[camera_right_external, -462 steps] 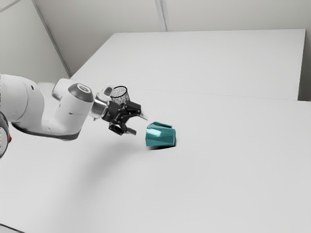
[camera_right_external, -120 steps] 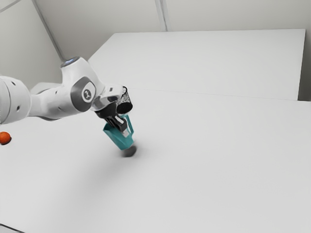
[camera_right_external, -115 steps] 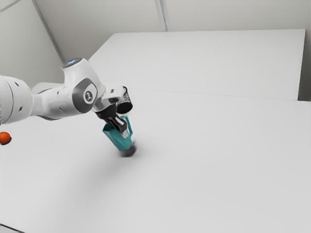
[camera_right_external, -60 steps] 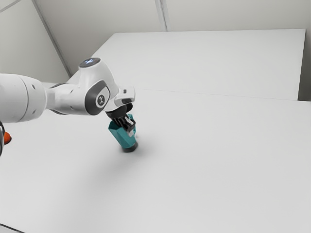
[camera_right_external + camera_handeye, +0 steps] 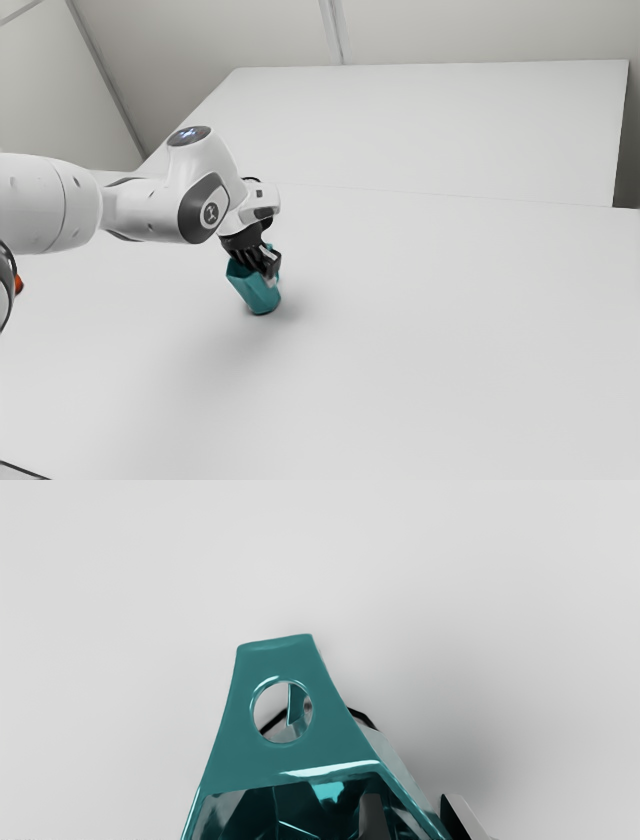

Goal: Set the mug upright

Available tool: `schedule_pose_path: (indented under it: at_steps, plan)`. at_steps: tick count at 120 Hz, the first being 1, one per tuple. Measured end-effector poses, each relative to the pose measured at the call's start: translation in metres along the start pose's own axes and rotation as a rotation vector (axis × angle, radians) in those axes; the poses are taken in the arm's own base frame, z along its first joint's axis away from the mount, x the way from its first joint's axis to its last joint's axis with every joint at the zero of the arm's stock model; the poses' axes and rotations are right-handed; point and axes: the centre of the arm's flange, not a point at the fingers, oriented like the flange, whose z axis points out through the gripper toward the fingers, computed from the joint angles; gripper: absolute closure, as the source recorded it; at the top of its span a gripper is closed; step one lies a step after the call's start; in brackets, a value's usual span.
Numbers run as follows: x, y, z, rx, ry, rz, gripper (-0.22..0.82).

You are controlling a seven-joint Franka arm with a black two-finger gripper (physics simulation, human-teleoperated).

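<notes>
The gripper (image 5: 268, 268) is at the mug's rim, over the table. The teal mug (image 5: 254, 290) stands on its base with its mouth up, seeming to lean slightly in the exterior view. In the wrist view, one finger of the gripper (image 5: 417, 812) is inside the mug's mouth and the other outside; the thin wall runs between them with a visible gap on the inner side. The fingers are open. The mug's handle (image 5: 280, 660), with a round hole, points away from the hand. Part of the mug's inside is cut off.
A dark mesh cup (image 5: 266, 222) is mostly hidden behind the hand. An orange round thing (image 5: 18, 285) lies beside the arm at the exterior view's left edge. The white table (image 5: 450, 340) stretches toward the exterior view's right.
From lying on its side, the mug was lifted, turned mouth up and carried toward the exterior view's left. Lately it came down onto the table, and the fingers have parted.
</notes>
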Motion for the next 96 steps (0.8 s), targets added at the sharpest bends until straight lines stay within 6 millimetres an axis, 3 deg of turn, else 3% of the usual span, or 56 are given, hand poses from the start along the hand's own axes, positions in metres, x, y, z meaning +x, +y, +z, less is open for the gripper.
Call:
schedule_pose_path:
  at_steps: [37,66,96]
  plan:
    - [0.002,0.0,-0.002,0.007,0.015,-0.005,0.35]
    - [0.004,0.007,-0.006,0.01,0.031,0.004,0.2]
    - [0.003,0.014,-0.04,0.001,0.091,0.007,0.14]
